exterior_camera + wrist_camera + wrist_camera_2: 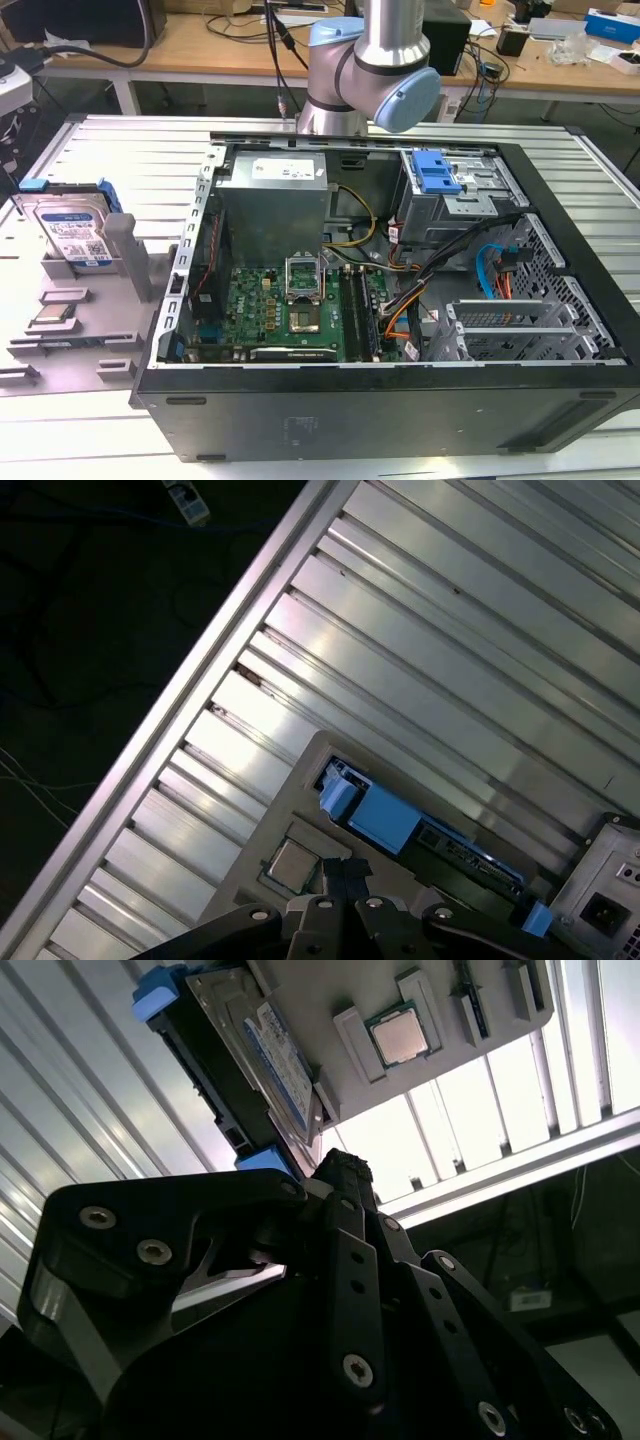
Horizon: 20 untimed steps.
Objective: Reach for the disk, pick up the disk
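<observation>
Gripper (pixel 347 870) short of the disk (pixel 72 232), nothing in hand!
The jaws look pressed together and empty in both wrist views, and there's clear air between them and the disk (pixel 275 1060). It stands on edge, leaning in a grey holder (pixel 120 255) on the slatted surface (pixel 100 150), at the exterior view's left, outside the computer case (pixel 400 400). Expect it to be stiff, dense and shock-shy, with slick metal faces. I'd say the safer hold is a firm pinch across the raised top edge, or on the blue bracket rails.
</observation>
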Each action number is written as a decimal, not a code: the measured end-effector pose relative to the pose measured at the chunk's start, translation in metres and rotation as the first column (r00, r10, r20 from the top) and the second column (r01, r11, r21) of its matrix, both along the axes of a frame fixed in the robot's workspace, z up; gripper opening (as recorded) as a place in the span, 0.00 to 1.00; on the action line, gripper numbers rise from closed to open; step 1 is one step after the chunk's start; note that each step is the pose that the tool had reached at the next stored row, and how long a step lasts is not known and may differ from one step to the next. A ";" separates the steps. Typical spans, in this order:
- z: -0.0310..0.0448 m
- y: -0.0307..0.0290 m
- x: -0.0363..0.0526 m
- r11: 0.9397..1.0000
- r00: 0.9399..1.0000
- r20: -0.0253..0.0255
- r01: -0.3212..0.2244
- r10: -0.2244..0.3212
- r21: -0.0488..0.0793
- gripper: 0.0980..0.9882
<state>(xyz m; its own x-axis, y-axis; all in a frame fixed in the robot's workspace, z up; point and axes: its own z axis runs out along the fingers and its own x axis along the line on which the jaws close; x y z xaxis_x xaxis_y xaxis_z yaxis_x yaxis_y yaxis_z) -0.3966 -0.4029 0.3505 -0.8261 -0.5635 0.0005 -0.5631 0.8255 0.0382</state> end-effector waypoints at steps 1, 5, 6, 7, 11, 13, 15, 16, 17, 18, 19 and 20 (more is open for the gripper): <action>0.0000 0.0000 0.0000 1.000 1.000 0.000 -0.002 0.002 0.000 0.01; 0.0000 0.0000 0.0000 1.000 1.000 0.000 -0.015 0.015 0.000 0.01; 0.0000 0.0000 0.0000 1.000 1.000 0.000 -0.019 0.019 0.000 0.01; 0.0000 0.0000 0.0000 1.000 1.000 0.000 -0.026 0.026 0.000 0.01; 0.0000 0.0000 0.0000 0.999 0.999 0.000 -0.039 0.039 0.000 0.01; 0.0000 0.0000 0.0000 0.999 0.999 0.000 -0.049 0.049 0.000 0.01; 0.0000 0.0000 0.0000 0.998 0.998 0.000 -0.057 0.057 0.000 0.01; 0.0000 0.0000 0.0000 0.998 0.998 0.000 -0.061 0.061 0.000 0.01; 0.0000 0.0000 0.0000 0.998 0.998 0.000 -0.063 0.063 0.000 0.01; 0.0000 0.0000 0.0000 0.998 0.998 0.000 -0.068 0.068 0.000 0.01; 0.0000 0.0000 0.0000 0.997 0.997 0.000 -0.075 0.075 0.000 0.01; 0.0000 0.0000 0.0000 0.997 0.997 0.000 -0.078 0.078 0.000 0.01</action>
